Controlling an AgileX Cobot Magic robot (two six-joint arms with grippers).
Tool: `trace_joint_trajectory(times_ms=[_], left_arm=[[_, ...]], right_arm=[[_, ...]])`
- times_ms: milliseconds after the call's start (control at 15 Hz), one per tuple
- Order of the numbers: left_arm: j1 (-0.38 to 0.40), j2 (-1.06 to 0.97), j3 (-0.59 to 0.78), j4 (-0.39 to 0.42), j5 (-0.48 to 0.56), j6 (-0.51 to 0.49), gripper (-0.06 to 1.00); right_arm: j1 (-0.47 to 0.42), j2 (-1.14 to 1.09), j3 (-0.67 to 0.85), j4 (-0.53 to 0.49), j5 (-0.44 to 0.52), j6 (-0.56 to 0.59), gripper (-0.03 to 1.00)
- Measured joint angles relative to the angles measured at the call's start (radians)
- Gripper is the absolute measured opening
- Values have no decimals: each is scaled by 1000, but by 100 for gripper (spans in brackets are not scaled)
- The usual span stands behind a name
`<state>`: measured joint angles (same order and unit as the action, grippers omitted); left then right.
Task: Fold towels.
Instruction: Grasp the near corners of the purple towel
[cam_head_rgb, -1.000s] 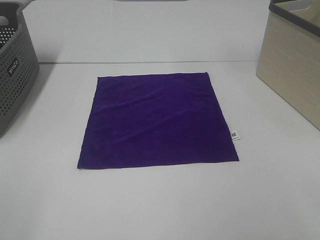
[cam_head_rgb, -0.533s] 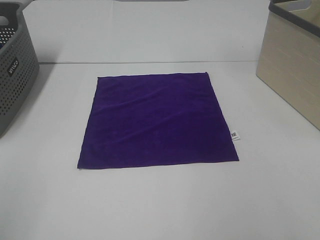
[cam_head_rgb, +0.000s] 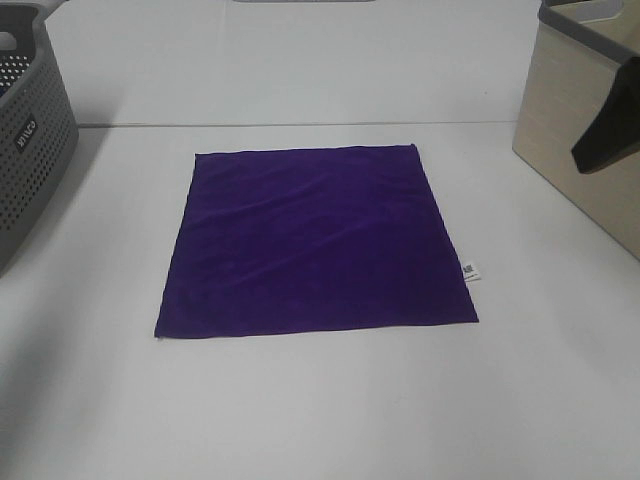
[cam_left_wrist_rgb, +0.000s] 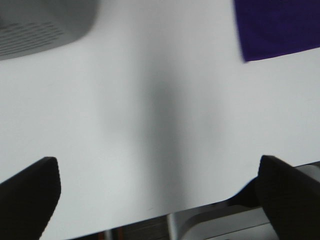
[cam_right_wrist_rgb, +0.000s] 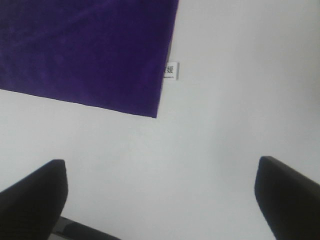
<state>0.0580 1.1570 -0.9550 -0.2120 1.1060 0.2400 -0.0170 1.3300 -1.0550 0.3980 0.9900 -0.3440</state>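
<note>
Towel — 1 deep purple square — lies spread flat on the white table with no fold in it. Its small white tag sticks out from the edge on the right claw's side.

The left claw hangs released above bare table, its 2 black fingertips spread wide with nothing between them. The towel's nearest corner lies well ahead of this claw and off toward the other claw, not touching it. A grey perforated basket stands ahead on the left claw's outer side, blurred in the wrist view. The table's edge runs just under the fingertips.

The right claw is released too, its fingers wide apart over bare table and gripping nothing. Ahead of it, toward the left claw, lies another corner of the towel. The tag rests flat on the table just past that corner, its dark print too small to read.

In the high view only a black wedge of the right arm shows — in front of a beige bin that stands on the right claw's outer side, well apart from the towel.
</note>
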Motion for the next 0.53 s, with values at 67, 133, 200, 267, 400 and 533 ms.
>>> trace_joint_trajectory(times_ms=[67, 133, 200, 267, 400, 533], left_arm=[[0, 82, 20, -145, -47, 83, 98], [-2, 169, 29, -270, -87, 178, 98], [-4, 303, 34, -422, -156, 284, 98], [-4, 391, 34, -482, -194, 343, 98], [-4, 540, 34, -550, -225, 451, 98], [-4, 658, 34, -595, -276, 506, 98]], right_arm=[[-39, 21, 20, 65, -31, -50, 98], [-112, 32, 51, 146, -41, -117, 97], [-214, 57, 102, 291, -18, -248, 96], [-253, 88, 133, 394, 14, -356, 95], [-260, 191, 142, 508, 76, -458, 95], [-261, 286, 137, 510, 56, -474, 95]])
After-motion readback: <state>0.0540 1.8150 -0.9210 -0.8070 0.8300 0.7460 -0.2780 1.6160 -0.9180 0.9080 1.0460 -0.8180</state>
